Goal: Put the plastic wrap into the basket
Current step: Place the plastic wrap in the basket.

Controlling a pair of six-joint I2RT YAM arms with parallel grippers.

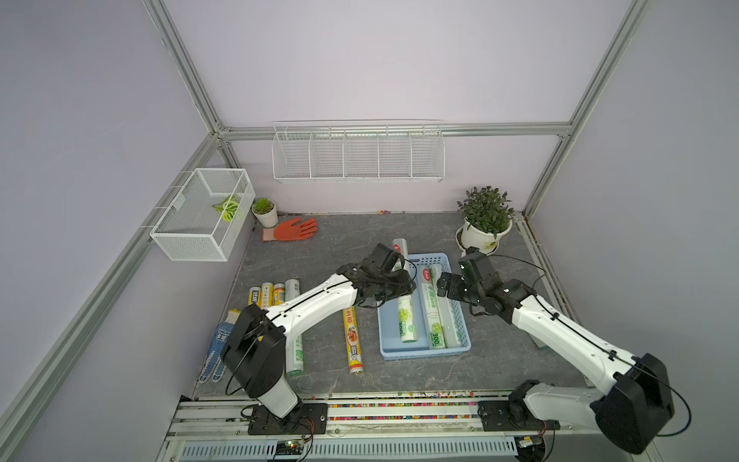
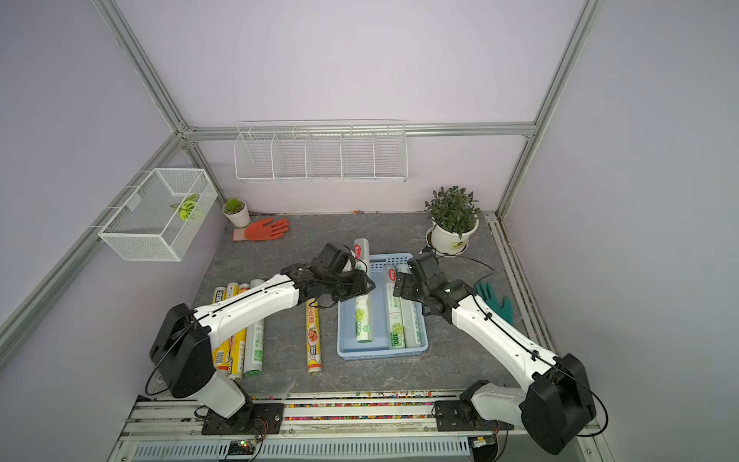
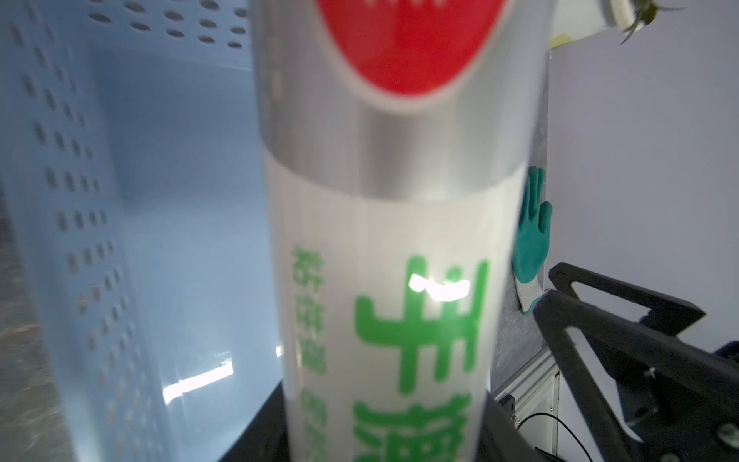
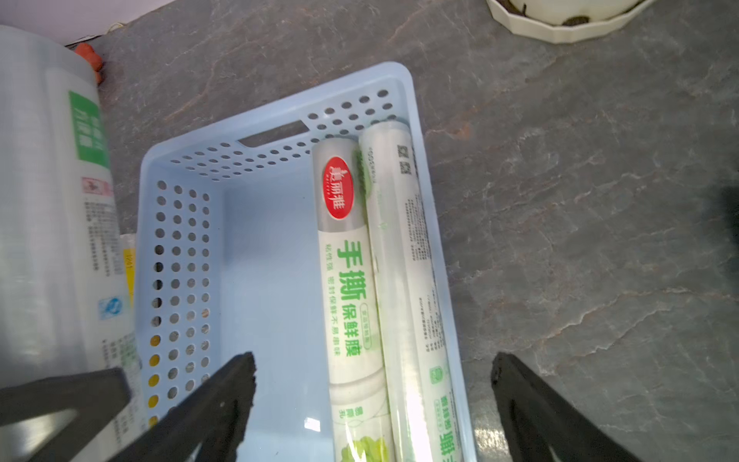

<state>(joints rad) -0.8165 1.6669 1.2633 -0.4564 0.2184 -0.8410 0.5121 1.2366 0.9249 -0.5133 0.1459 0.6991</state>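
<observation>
Left gripper [image 1: 402, 288] clamped round the middle of a clear-white roll [image 1: 407, 320], carrying it lengthwise above the basket [image 1: 424, 354] below. Right gripper [image 4: 372, 370] hangs spread and empty over two more rolls [image 1: 434, 316]. Judged light, stiff and slick, so a firm mid-length grip suits it.

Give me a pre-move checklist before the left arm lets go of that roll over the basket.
1. Grip: left gripper shut on the held roll: ok.
2. Free floor in the basket beside the two stowed rolls: ok.
3. Held roll inside the far rim: not ok, its end juts past.
4. Near end resting on the basket floor: cannot tell.
5. Right gripper open, empty, above the stowed rolls: ok.
</observation>
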